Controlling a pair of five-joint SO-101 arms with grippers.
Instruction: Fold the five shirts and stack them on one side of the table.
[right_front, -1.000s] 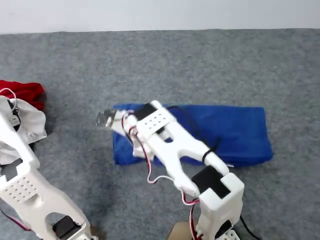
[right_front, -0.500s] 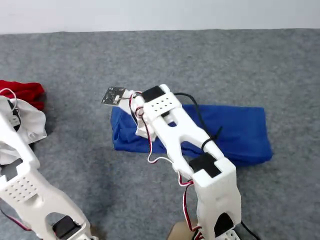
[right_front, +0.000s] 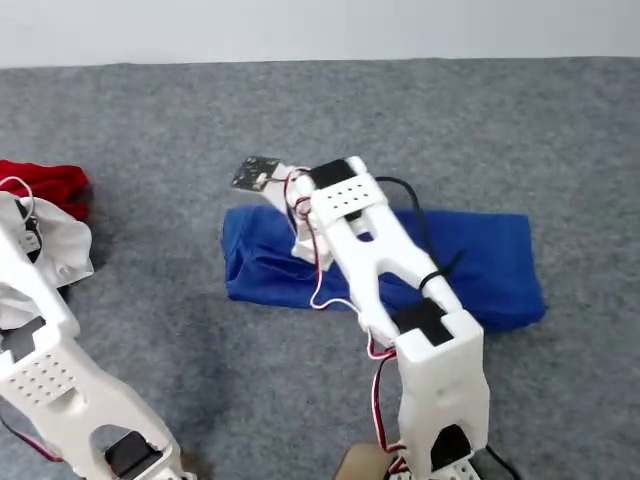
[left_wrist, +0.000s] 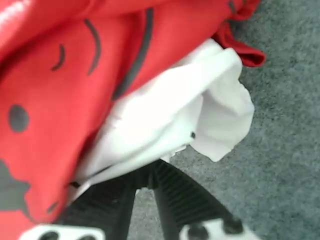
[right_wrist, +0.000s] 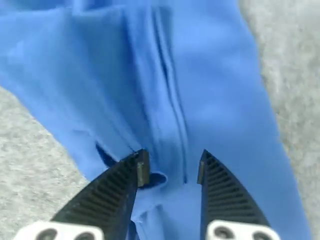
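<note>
A blue shirt (right_front: 470, 265) lies folded into a long band across the middle of the grey table. My right arm (right_front: 345, 215) hangs over its left end. Seen from the right wrist, my right gripper (right_wrist: 171, 167) is open just above the blue shirt (right_wrist: 200, 85), its fingertips either side of a raised crease. At the table's left edge a red shirt (right_front: 45, 185) and a white shirt (right_front: 60, 250) lie bunched together. My left gripper (left_wrist: 147, 175) is shut, its tips pinching the edge of the white shirt (left_wrist: 200, 110) under the red shirt (left_wrist: 55, 85).
Grey carpet-like table (right_front: 450, 130) lies bare behind the blue shirt and between the two heaps. My left arm (right_front: 50, 380) takes up the near left corner. A pale wall runs along the table's far edge.
My right arm has swung from the blue shirt's left edge toward the far side and a little right. The shirt's left end now shows, slightly bunched. The left arm has stayed still.
</note>
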